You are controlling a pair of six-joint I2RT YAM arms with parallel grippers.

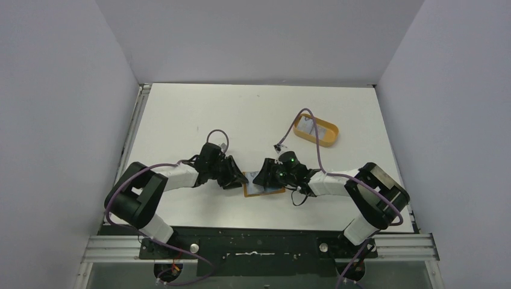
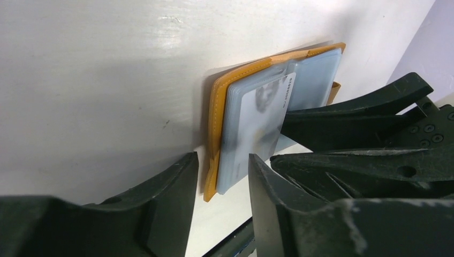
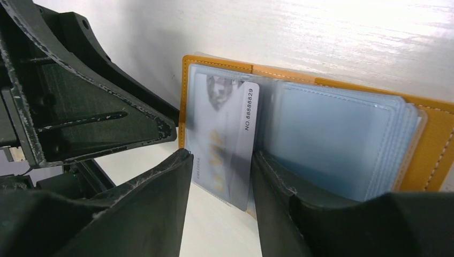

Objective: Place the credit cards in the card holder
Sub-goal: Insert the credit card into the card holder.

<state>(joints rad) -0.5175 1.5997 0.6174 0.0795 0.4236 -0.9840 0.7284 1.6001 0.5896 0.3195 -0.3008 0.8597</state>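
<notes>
From above, I am seeing both arms angling in toward the lower middle of the frame, where the holder (image 1: 264, 191) is lying open on the table (image 1: 241, 114). The left tool (image 1: 240, 177) is sitting at its left edge and the right tool (image 1: 263, 177) over its upper edge, the two nearly meeting. An orange tray (image 1: 325, 133) is sitting well apart in the upper right, holding something pale that I cannot make out.

On the left wrist camera, my two fingers (image 2: 160, 209) are standing spread at the bottom of the frame, pinching nothing. The holder's orange corner is showing in the gap between them. A card (image 2: 262, 115) is lying on the stack of clear sleeves. The right tool's fingers are pointing in from the right, one tip touching or just beside the card's edge.

On the right wrist camera, that tool's fingers (image 3: 289, 209) are likewise standing apart, with the card's near end showing in the gap. The card's far end is looking hazy, as if tucked under a clear sleeve on the holder's left half. The left tool is filling the upper left, just beside the holder's orange edge.
</notes>
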